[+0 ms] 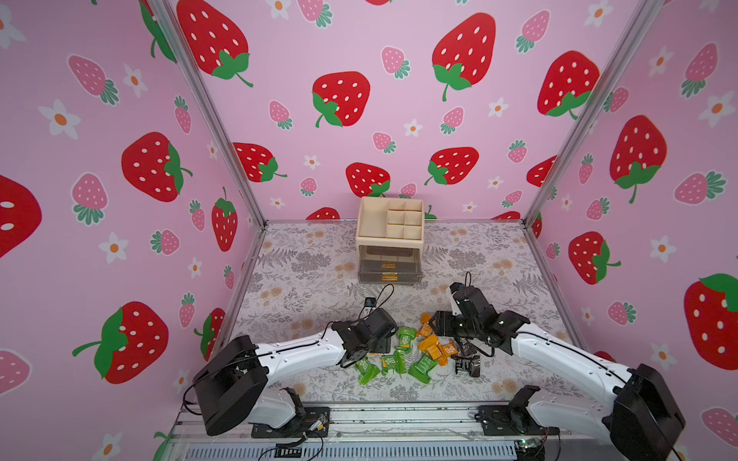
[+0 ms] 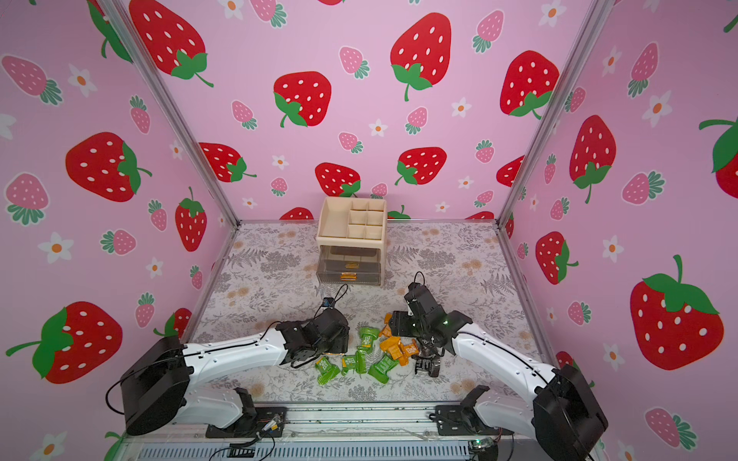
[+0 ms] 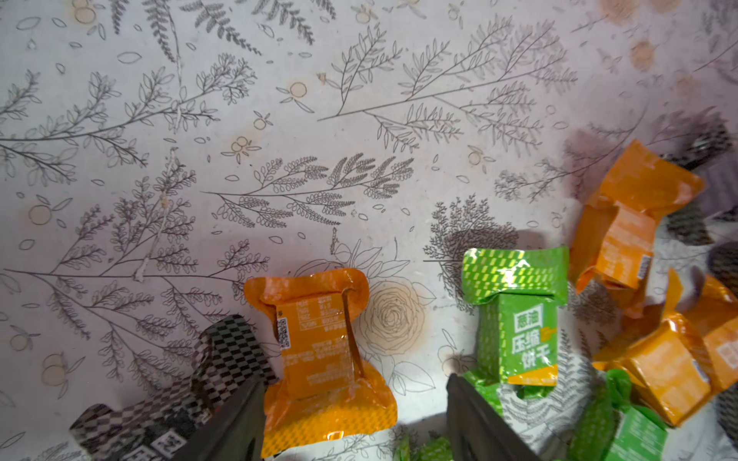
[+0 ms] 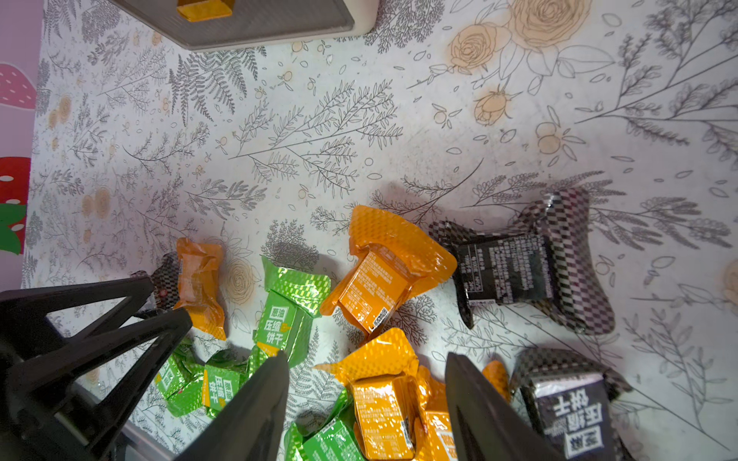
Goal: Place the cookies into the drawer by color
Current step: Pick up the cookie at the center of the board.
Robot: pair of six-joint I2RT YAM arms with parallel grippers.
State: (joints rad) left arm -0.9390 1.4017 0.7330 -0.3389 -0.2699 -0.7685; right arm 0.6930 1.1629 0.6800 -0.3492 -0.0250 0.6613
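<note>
Three black cookies (image 3: 227,351) — just beside orange cookies (image 3: 319,347)

Back wall (image 1: 391,119): pink, printed with big red strawberries, small pink ones and white flowers.
Side walls (image 1: 100,159): same print, left and right, meeting the back wall at the corners.
Posts (image 1: 218,131): bare metal, one in each back corner, rising from the table.
Table (image 1: 303,279): pale sheet with grey ferns and sprigs and tan roses.
Front edge: metal rail (image 1: 399,417) with a slotted strip (image 1: 351,453) below it.
Light: even, soft shadows.
</note>
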